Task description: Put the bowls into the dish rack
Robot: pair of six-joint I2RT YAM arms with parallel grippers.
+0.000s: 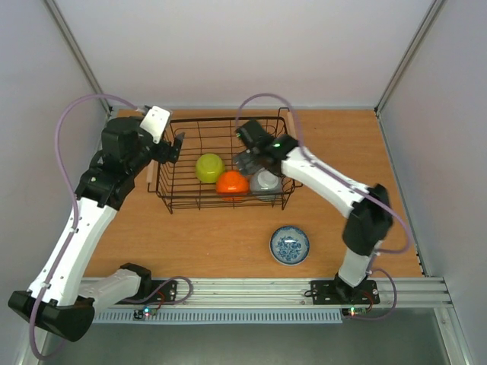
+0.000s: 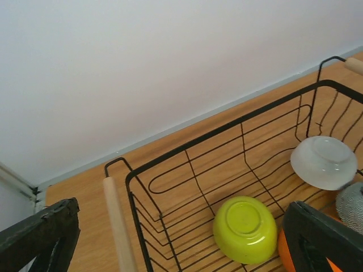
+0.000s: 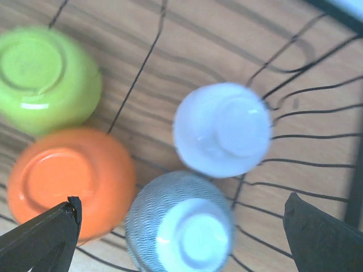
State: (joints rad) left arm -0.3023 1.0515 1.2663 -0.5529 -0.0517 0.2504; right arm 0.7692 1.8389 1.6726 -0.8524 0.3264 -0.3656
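Four bowls lie upside down in the dish rack [image 1: 199, 205]: yellow-green bowl [image 1: 210, 167], orange bowl [image 1: 232, 182], grey speckled bowl [image 1: 265, 182], white bowl [image 3: 222, 129]. The blue-patterned bowl [image 1: 289, 245] sits upright on the bench [image 1: 190, 243], apart from the rack. Right fingers [image 3: 39, 238] are spread, empty, above the racked bowls; left fingers [image 2: 39, 235] are released by the rack's left handle. The patterned bowl is likely rigid, glazed, slick and chippable; pinch its rim wall.

Dish rack [image 1: 164, 179] is standing on the worktop [image 1: 190, 243], rear centre; four bowls [image 3: 222, 129] are sitting clustered inside it; a fifth bowl [image 1: 289, 245] is lying before its right corner, apart.
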